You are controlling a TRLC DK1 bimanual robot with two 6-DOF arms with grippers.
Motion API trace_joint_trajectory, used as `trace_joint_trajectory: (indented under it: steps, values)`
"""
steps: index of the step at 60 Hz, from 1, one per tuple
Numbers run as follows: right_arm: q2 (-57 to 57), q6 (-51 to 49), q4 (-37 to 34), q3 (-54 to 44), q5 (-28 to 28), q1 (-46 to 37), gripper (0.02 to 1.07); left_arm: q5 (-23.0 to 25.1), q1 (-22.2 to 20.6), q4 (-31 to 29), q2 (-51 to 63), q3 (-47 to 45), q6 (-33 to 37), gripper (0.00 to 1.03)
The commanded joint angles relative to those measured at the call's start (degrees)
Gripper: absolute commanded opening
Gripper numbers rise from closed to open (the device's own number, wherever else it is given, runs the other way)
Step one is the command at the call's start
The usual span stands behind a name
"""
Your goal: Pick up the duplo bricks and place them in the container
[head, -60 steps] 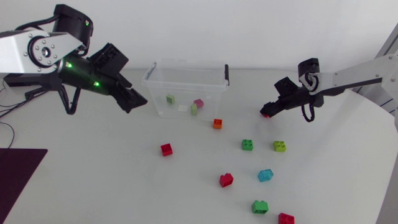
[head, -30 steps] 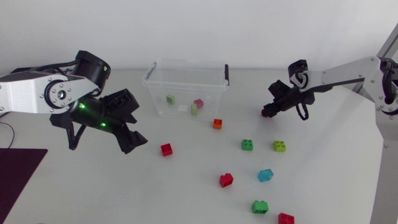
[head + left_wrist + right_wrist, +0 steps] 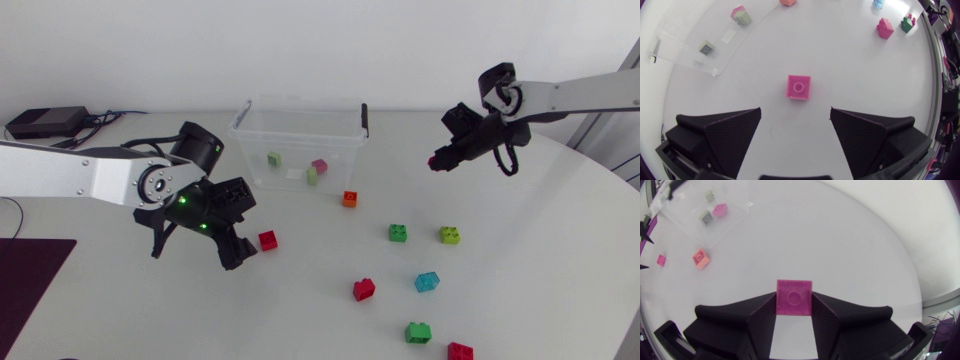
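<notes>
My right gripper (image 3: 438, 160) hangs above the table to the right of the clear container (image 3: 240, 126). It is shut on a small pinkish-red brick (image 3: 794, 292), held between both fingers of the right gripper (image 3: 794, 304). My left gripper (image 3: 240, 253) is low over the table, just left of a red brick (image 3: 267, 240). In the left wrist view that brick (image 3: 798, 87) lies ahead of the open left gripper (image 3: 795, 131), untouched. The container (image 3: 685, 50) holds several small bricks, among them a magenta one (image 3: 319, 165).
Loose bricks lie in front of the container: orange (image 3: 350, 199), green (image 3: 398, 233), lime (image 3: 450, 235), red (image 3: 364, 290), cyan (image 3: 427, 282), green (image 3: 418, 332) and red (image 3: 460, 351). A black box with cables (image 3: 40, 122) sits at the back left. A dark mat (image 3: 30, 280) lies at the left edge.
My right gripper has shut on the pinkish-red brick and lifted it off the table. My left arm swung down and right, from beside the container to the red brick.
</notes>
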Motion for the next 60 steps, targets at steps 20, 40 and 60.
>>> trace_joint_trajectory:
  steps: [20, 40, 60]
  values:
    - [-18.62, 3.65, -5.52, -4.14, -0.25, 10.5, 0.24, 3.49, -0.32, 3.83, 9.32, 3.3, 2.76, 0.97]
    - [-18.36, 7.6, -5.96, 1.75, 0.01, 17.8, 0.24, 4.63, -0.85, 5.33, 14.68, 6.9, 2.41, 0.96]
    - [-10.1, 9.8, -6.05, 11.51, 0.89, 23.24, 0.24, 4.63, -1.46, 5.5, 15.56, 6.37, 2.58, 0.37]
